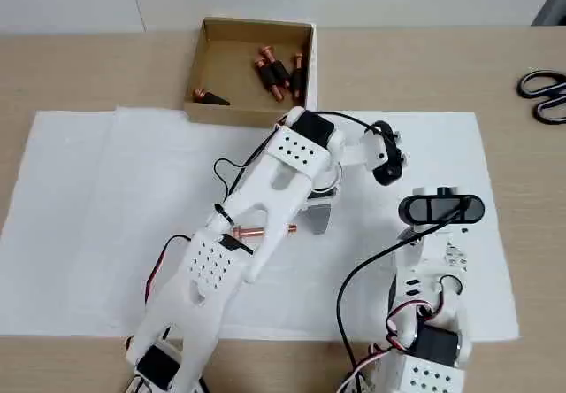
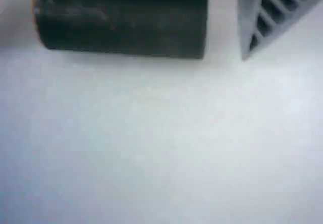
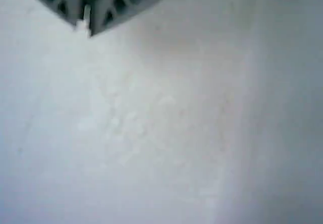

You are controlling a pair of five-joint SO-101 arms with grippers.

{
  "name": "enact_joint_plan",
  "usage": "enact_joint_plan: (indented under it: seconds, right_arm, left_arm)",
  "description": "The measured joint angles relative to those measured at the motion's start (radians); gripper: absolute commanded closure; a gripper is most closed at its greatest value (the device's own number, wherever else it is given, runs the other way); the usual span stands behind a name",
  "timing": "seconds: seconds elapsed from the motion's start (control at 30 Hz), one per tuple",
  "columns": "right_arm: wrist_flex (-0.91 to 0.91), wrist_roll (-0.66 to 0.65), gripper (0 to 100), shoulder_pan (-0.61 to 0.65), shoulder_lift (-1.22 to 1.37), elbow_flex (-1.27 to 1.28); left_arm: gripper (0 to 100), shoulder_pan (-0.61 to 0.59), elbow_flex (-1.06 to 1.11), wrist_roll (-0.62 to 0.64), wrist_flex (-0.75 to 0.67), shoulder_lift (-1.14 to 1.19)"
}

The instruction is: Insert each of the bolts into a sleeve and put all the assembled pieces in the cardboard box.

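Bolt (image 1: 265, 230) — on paper (image 1: 80, 225), pieces (image 1: 274, 74) in box (image 1: 239, 112)

I have the cardboard box (image 1: 237, 57) open-topped at about 11 o'clock on the worktop (image 1: 88, 65), with its near edge on the white sheet (image 1: 80, 216). Inside lie assembled pieces (image 1: 276, 74), dark sleeves with copper bolt ends, mostly clustered toward the box's 2 o'clock corner. A lone piece (image 1: 210, 97) sits at its 7 o'clock corner. A bare copper bolt (image 1: 263, 230) lies flat on the sheet near the worktop's middle, running 9 to 3 o'clock. A dark sleeve (image 2: 121, 19) lies on its side on the sheet.
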State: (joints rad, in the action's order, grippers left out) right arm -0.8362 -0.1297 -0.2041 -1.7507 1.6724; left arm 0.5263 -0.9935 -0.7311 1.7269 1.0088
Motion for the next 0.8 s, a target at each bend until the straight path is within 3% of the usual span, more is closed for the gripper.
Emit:
enact_joint_plan:
  seconds: [0.37, 0.8]
  right_arm:
    - [0.0, 0.0, 99.1, 0.0, 0.0, 0.0]
    - [0.0, 0.003, 99.1, 0.0, 0.0, 0.0]
  left_arm:
    - [68, 0.0, 0.002, -0.005, 0.0, -0.011]
    - [68, 0.002, 0.002, 0.011, 0.008, -0.215]
